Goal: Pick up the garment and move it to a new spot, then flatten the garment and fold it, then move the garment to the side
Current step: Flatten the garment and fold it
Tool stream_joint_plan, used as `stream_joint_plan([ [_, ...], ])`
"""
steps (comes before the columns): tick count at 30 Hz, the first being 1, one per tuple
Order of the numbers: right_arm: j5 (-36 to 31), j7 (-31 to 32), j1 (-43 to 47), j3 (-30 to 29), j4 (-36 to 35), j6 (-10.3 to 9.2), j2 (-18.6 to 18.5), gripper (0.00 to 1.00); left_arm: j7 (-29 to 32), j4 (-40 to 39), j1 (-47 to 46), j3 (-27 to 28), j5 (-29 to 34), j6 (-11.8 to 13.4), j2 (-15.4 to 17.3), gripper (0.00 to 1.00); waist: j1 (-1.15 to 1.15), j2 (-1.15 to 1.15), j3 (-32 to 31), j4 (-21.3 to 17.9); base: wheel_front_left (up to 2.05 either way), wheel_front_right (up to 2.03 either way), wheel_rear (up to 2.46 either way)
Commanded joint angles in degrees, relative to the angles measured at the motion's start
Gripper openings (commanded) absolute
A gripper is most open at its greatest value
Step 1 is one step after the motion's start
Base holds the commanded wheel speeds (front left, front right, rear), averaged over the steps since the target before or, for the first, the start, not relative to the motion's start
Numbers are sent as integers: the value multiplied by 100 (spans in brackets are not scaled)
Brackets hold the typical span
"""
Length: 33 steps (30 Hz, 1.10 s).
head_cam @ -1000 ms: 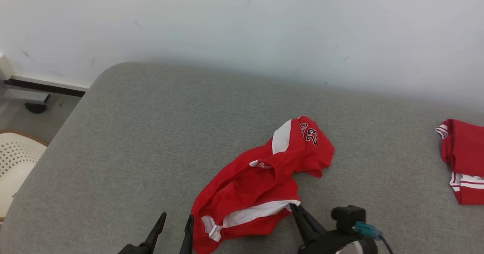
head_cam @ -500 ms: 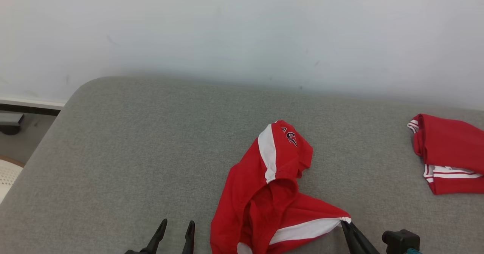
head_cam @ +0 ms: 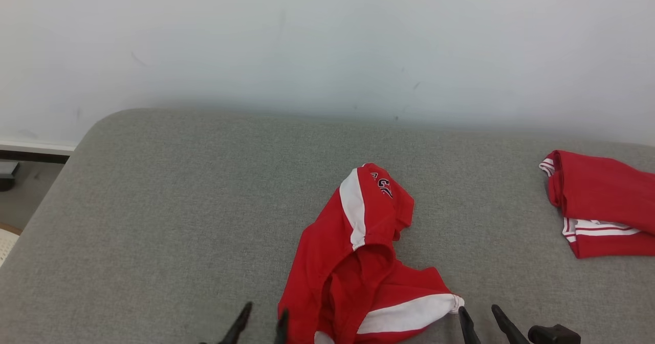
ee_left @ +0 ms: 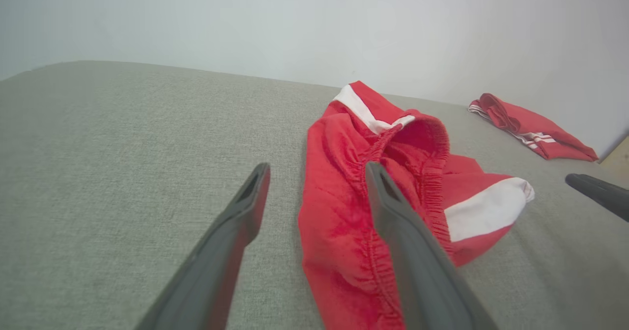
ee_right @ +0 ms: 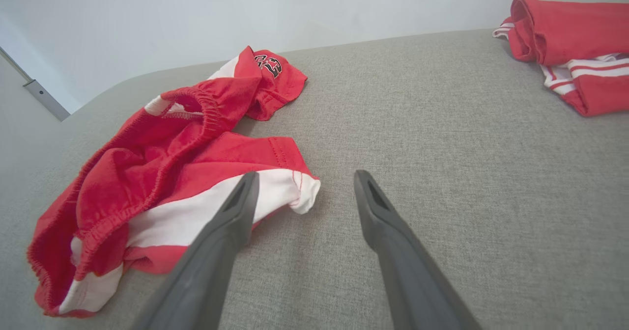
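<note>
The garment (head_cam: 358, 262) is a pair of red shorts with white side stripes, lying crumpled on the grey cushioned surface (head_cam: 179, 206). My right gripper (head_cam: 478, 309) stands open just right of the white-striped leg hem, with nothing between its fingers. The right wrist view has the hem corner beside the left finger of the right gripper (ee_right: 305, 174), with the garment (ee_right: 162, 163) spread to the left. My left gripper (head_cam: 266, 310) is open at the garment's left edge. In the left wrist view, the left gripper (ee_left: 318, 168) straddles the edge of the waistband of the garment (ee_left: 334, 173).
A second red garment (head_cam: 598, 200) with white stripes lies folded at the far right of the surface, also visible as the red garment (ee_right: 575, 40). A pale wall stands close behind. The surface's rounded corner and the floor are at the left.
My right gripper pulled the striped hem to the right, then opened and let it go. My left gripper has shifted right to the garment's edge. The camera has also moved.
</note>
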Motion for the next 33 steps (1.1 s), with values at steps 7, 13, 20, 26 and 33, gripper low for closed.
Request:
stream_joint_plan([
  [7,-37,-64,-310,-16,494,-10,7,100,-12,327,13,-960,-27,8,-20,100,0,0,30,-56,0,0,0],
  [13,54,-173,-669,157,1003,-10,25,100,-12,827,-196,-1464,-86,7,40,100,0,0,64,-64,0,0,0],
  [20,190,-362,-1064,399,1637,-10,51,100,-12,1349,-595,-2080,-135,9,50,100,0,0,146,-53,0,0,0],
  [26,286,-476,-1291,544,2025,-10,34,100,-12,1553,-909,-2316,-94,10,38,100,0,0,226,-108,0,0,0],
  [33,427,-599,-1553,687,2458,-10,42,100,-12,2051,-1133,-2450,-188,10,-19,100,0,0,288,-191,0,0,0],
])
